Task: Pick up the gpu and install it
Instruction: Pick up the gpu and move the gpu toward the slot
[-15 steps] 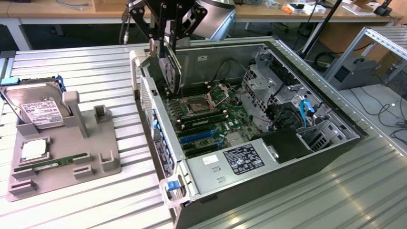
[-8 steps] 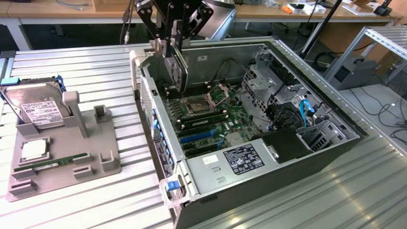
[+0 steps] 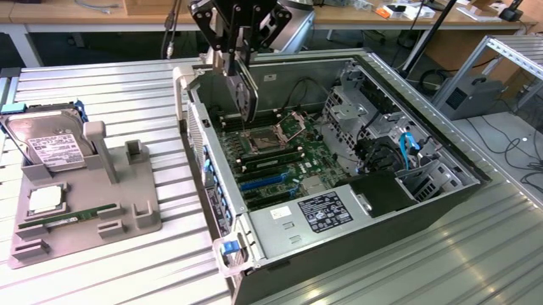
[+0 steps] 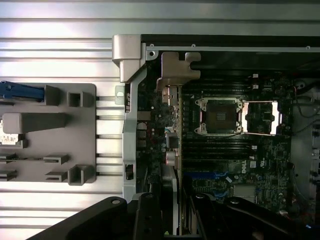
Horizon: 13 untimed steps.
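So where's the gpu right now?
In the exterior view, the gpu hangs upright from the gripper at top centre, over the motherboard inside the open computer case.

gripper (image 3: 238,65): upper body cut off by the picture's top edge, above the computer case (image 3: 357,260) | gpu (image 3: 245,95): hangs nearly edge-on over the case, face details cannot be told | case: nearest corner cut off at the bottom edge | label (image 3: 325,211) inside the case: print too small to read

1. Tabletop (image 3: 102,89): ribbed bare metal, bright sheen.
2. Computer case (image 3: 314,70): grey sheet metal, dull.
3. Holder tray (image 3: 136,190): smooth matt grey plastic.
4. gpu (image 3: 244,92): dark matt face, silvery metal bracket.
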Each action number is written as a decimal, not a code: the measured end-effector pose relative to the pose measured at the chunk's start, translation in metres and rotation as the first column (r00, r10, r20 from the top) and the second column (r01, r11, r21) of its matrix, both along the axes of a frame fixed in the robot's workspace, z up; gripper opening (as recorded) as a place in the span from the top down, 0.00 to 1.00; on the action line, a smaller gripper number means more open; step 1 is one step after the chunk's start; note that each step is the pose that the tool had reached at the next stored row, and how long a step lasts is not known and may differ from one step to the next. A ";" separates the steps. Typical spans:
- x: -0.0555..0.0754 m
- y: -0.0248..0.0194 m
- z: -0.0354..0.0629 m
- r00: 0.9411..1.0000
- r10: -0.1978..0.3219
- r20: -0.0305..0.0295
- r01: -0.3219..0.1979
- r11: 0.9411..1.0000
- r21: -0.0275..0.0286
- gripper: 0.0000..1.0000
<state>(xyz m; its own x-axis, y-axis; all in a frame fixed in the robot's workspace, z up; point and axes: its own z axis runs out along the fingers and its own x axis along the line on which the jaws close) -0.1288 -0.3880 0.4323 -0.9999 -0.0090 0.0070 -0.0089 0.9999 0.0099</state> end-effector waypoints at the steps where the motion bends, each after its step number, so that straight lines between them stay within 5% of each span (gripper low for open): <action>1: 0.001 0.0000 0.0000 1.000 0.000 0.000 0.000 1.000 0.000 0.73; 13: 0.019 0.0000 -0.0005 1.000 0.000 0.000 0.000 1.000 0.000 0.73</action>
<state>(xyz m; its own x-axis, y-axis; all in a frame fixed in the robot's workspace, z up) -0.1098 -0.3879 0.4318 -0.9999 -0.0089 0.0070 -0.0089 0.9999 0.0099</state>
